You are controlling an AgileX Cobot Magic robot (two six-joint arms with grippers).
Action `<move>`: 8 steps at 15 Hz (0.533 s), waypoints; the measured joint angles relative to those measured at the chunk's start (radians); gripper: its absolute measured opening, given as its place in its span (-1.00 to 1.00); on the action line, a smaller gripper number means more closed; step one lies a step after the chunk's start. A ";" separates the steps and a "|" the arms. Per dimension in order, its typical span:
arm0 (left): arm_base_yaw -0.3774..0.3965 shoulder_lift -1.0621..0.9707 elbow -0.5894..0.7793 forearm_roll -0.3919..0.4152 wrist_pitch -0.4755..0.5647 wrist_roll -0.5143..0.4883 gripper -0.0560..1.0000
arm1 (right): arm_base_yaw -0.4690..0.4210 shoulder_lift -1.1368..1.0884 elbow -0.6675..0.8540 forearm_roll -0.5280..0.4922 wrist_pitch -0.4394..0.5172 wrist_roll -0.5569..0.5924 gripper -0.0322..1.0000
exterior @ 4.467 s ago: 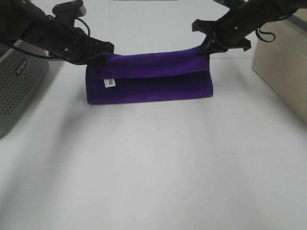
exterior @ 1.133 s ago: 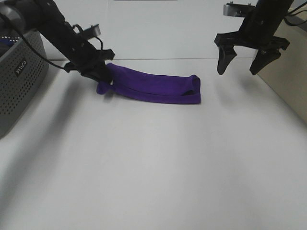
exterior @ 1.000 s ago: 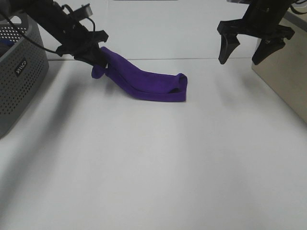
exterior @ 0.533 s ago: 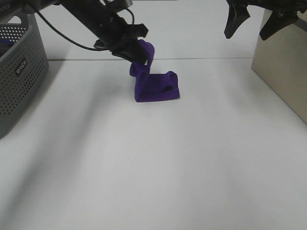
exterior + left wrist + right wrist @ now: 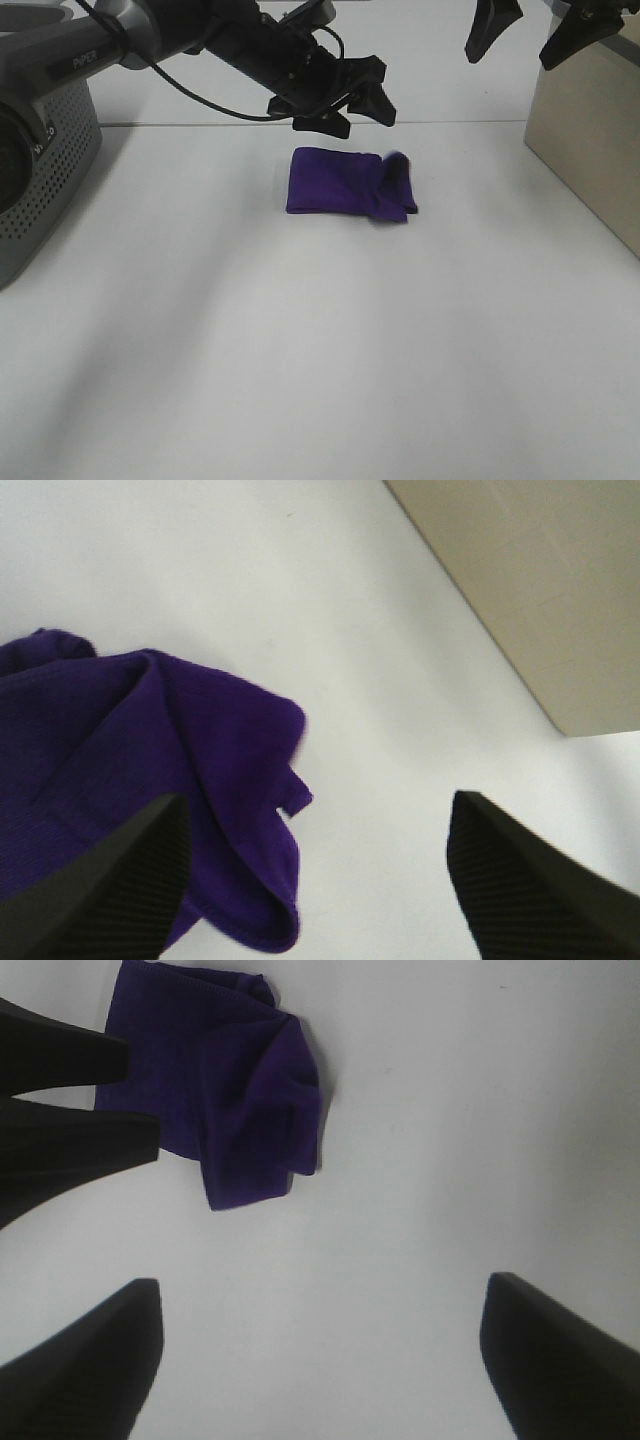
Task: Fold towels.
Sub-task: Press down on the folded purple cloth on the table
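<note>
The purple towel [image 5: 345, 183] lies folded into a small rectangle on the white table [image 5: 320, 330], with a loose bunched flap at its right end. My left gripper [image 5: 345, 105] hovers just behind and above it, open and empty. In the left wrist view the gripper [image 5: 318, 800] is spread wide over the towel's flap [image 5: 150, 740]. My right gripper [image 5: 530, 30] is open and empty, high at the back right. In the right wrist view this gripper [image 5: 318, 1282] looks down on the towel [image 5: 230, 1100] from well above, with the left fingers [image 5: 60, 1090] beside the towel.
A grey perforated basket [image 5: 40, 150] stands at the left edge. A beige box [image 5: 590, 130] stands at the right and also shows in the left wrist view [image 5: 520, 580]. The table's back edge runs just behind the towel.
My left gripper carried the towel's left end over to the right, laid it on the rest and opened. The towel now lies flat and short. My right gripper rose higher.
</note>
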State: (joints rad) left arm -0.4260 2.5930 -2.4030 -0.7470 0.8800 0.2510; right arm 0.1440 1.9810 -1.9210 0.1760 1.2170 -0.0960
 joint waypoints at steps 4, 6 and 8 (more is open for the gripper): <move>0.004 -0.019 0.000 0.024 0.008 0.003 0.42 | 0.000 -0.003 0.000 0.001 0.000 0.000 0.67; 0.035 -0.065 0.000 0.096 0.045 0.003 0.43 | 0.000 -0.010 0.000 0.000 0.000 -0.006 0.67; 0.082 -0.108 0.000 0.250 0.155 -0.027 0.43 | 0.000 -0.020 0.000 0.007 0.000 -0.024 0.67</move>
State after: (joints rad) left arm -0.3440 2.4850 -2.4030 -0.4970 1.0350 0.2240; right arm 0.1440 1.9610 -1.9210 0.1830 1.2170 -0.1200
